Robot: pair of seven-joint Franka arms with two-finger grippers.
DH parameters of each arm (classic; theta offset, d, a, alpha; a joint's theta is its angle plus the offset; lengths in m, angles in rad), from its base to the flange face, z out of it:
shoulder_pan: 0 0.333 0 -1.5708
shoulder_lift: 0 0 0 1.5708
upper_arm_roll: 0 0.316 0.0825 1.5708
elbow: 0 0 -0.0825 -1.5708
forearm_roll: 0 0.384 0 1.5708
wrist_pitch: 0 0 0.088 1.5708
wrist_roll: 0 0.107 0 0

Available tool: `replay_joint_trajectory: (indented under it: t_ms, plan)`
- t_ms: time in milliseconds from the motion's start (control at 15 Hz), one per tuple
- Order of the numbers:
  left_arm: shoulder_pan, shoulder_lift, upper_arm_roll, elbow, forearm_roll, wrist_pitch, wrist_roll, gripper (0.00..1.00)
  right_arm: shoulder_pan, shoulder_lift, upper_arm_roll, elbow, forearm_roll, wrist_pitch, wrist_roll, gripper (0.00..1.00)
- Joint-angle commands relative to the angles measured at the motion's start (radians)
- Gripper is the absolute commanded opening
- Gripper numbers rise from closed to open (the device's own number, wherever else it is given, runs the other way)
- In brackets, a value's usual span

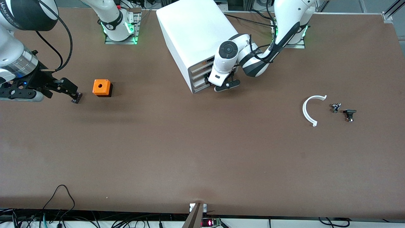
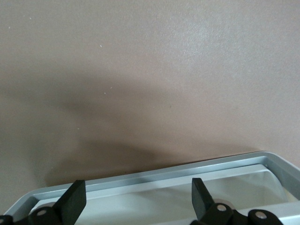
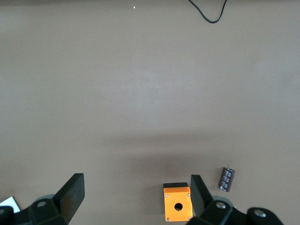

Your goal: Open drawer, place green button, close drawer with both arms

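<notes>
The white cabinet [image 1: 193,28] stands between the two arm bases. My left gripper [image 1: 226,86] is at its lowest drawer [image 1: 202,85]. In the left wrist view the drawer's pale tray rim [image 2: 154,176] lies under my open, empty left gripper [image 2: 138,192]. My right gripper [image 1: 75,96] is high over the table at the right arm's end, beside the orange cube [image 1: 102,87]. It is open and empty in the right wrist view [image 3: 136,192]. A small dark cylinder [image 3: 227,179] lies beside the cube [image 3: 177,204]. I see no green-capped button.
A white curved strip [image 1: 311,110] and two small dark parts [image 1: 336,107] [image 1: 349,114] lie toward the left arm's end of the table. Cables hang along the table edge nearest the front camera.
</notes>
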State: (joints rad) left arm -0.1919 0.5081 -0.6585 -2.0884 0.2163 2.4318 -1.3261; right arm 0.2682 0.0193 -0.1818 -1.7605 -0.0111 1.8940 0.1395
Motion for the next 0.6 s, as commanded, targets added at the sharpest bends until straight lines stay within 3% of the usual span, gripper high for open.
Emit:
replay_joint_trajectory:
  t_ms: [0, 67, 133, 400, 533]
  plan:
    - [0.005, -0.019, -0.016, -0.018, 0.014, -0.019, -0.019, 0.99, -0.152, -0.001, 0.153, 0.012, -0.021, -0.018, 0.015, 1.0]
    - [0.008, -0.02, -0.018, -0.016, 0.014, -0.019, -0.015, 0.99, -0.261, -0.004, 0.264, 0.012, -0.021, -0.019, 0.015, 1.0]
    - [0.014, -0.022, -0.016, -0.015, 0.014, -0.019, -0.006, 0.99, -0.297, -0.005, 0.318, 0.012, -0.024, -0.024, 0.015, 1.0]
    - [0.061, -0.046, -0.01, 0.033, 0.029, -0.057, 0.024, 0.99, -0.296, -0.002, 0.314, 0.027, -0.029, -0.032, 0.011, 1.0]
    - [0.103, -0.048, -0.007, 0.089, 0.029, -0.144, 0.152, 0.99, -0.3, 0.014, 0.314, 0.085, -0.027, -0.097, 0.011, 1.0]
